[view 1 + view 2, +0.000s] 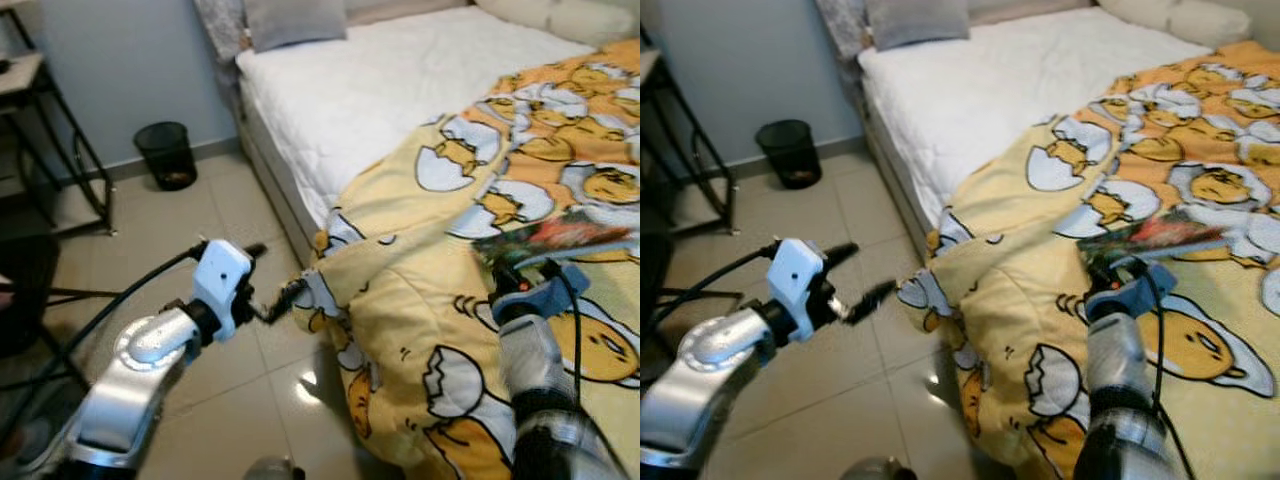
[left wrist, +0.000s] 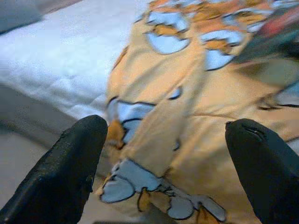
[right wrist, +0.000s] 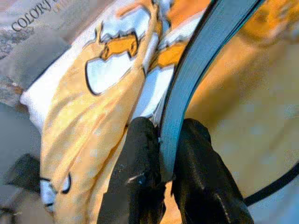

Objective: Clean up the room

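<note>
A yellow blanket (image 1: pixel 420 310) printed with egg characters covers the near half of the bed and droops over its side toward the floor. On top of it, my right gripper (image 1: pixel 512 272) is shut on the edge of a thin book (image 1: pixel 560 236) with a colourful cover. The right wrist view shows both fingers (image 3: pixel 135 158) pinching the book's grey-blue edge (image 3: pixel 201 60). My left gripper (image 1: pixel 268 280) is open above the floor tiles. It sits just left of the blanket's hanging corner (image 1: pixel 318 295), with nothing between its fingers (image 2: pixel 79 154).
The bare white mattress (image 1: pixel 380 90) stretches to the far end, with a grey pillow (image 1: pixel 295 20) at its head. A black waste bin (image 1: pixel 166 153) stands by the wall. A metal-framed shelf (image 1: pixel 55 150) and dark cables occupy the left. Shiny tiled floor (image 1: pixel 230 400) lies beside the bed.
</note>
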Controlling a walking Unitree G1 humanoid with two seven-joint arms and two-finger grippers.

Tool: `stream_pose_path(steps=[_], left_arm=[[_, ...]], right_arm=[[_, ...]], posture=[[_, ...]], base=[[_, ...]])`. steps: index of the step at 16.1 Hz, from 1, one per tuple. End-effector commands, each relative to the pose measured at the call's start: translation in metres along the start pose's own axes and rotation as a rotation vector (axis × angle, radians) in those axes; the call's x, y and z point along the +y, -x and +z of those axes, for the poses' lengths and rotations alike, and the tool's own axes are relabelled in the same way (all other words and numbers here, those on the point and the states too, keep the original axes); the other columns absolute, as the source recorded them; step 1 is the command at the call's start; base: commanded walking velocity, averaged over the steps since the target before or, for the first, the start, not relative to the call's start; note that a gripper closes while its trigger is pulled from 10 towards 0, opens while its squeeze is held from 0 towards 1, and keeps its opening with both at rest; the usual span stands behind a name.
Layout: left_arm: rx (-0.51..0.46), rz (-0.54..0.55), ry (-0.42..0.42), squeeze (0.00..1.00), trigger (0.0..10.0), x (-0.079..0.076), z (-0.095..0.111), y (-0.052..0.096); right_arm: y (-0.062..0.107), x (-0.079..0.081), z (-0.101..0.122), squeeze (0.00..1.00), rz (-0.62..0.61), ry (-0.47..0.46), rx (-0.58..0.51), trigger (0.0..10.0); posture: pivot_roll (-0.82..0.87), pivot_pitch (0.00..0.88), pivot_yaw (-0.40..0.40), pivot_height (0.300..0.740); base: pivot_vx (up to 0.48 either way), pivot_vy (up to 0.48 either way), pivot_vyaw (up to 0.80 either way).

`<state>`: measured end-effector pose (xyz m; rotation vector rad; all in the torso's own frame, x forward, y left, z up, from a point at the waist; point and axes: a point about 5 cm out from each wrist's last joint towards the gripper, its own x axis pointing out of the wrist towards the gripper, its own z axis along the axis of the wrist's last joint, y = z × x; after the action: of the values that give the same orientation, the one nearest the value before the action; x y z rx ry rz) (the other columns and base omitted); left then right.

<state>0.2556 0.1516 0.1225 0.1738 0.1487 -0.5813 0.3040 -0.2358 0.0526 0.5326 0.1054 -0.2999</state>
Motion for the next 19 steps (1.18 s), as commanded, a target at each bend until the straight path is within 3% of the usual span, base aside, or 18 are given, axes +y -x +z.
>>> stream_pose_path(steps=[1,3,4,6,7,8,12,14,16,19], left_arm=[[0.01,0.077,-0.018,0.64,10.0,0.005,-0.004,0.002],[0.032,0.096,0.015,0.6,10.0,0.002,-0.01,0.001],[0.03,0.171,0.006,0.41,10.0,0.001,-0.017,0.002],[0.029,0.23,0.021,0.33,10.0,0.001,-0.022,0.003],[0.046,0.251,0.032,0.04,10.0,0.001,-0.025,0.003],[0.053,0.259,0.035,0.0,10.0,0.0,-0.027,0.002],[-0.008,0.326,0.037,0.0,10.0,0.005,-0.022,0.001],[-0.027,0.387,0.086,0.0,10.0,0.011,-0.021,0.001],[-0.015,0.404,0.1,0.0,10.0,0.011,-0.02,0.0],[0.018,0.391,0.039,0.0,10.0,0.01,-0.021,-0.001]], right_arm=[[0.001,0.017,0.017,0.0,0.053,0.142,-0.091,10.0],[0.007,0.026,0.015,0.0,0.09,0.236,-0.117,10.0],[0.015,0.036,0.005,0.0,0.089,0.278,-0.07,10.0],[0.023,0.046,0.003,0.0,0.08,0.309,-0.072,10.0],[0.027,0.049,0.002,0.0,0.079,0.321,-0.061,10.0],[0.028,0.049,0.002,0.0,0.081,0.315,-0.056,10.0],[0.032,0.053,0.004,0.0,0.088,0.297,-0.047,10.0],[0.033,0.056,0.003,0.0,0.091,0.312,-0.036,10.0],[0.033,0.055,0.003,0.0,0.078,0.31,-0.025,10.0],[0.034,0.057,0.003,0.0,0.088,0.332,-0.018,10.0]], posture=[[0.14,0.0,0.001,0.74],[0.14,0.0,-0.003,0.74],[0.14,0.0,-0.008,0.74],[0.14,0.0,-0.013,0.74],[0.15,0.0,-0.015,0.74],[0.15,0.0,-0.016,0.74],[0.16,0.0,-0.016,0.74],[0.16,0.0,-0.015,0.74],[0.16,0.0,-0.015,0.74],[0.16,0.0,-0.016,0.74]], base=[[0.0,0.0,0.0],[0.0,0.0,0.0],[0.0,0.0,-0.8],[0.0,0.0,-0.8],[0.0,0.0,-0.8],[0.0,0.0,-0.8],[0.0,0.0,-0.8],[0.0,0.0,-0.8],[0.0,0.0,0.0],[0.0,0.0,-0.53]])
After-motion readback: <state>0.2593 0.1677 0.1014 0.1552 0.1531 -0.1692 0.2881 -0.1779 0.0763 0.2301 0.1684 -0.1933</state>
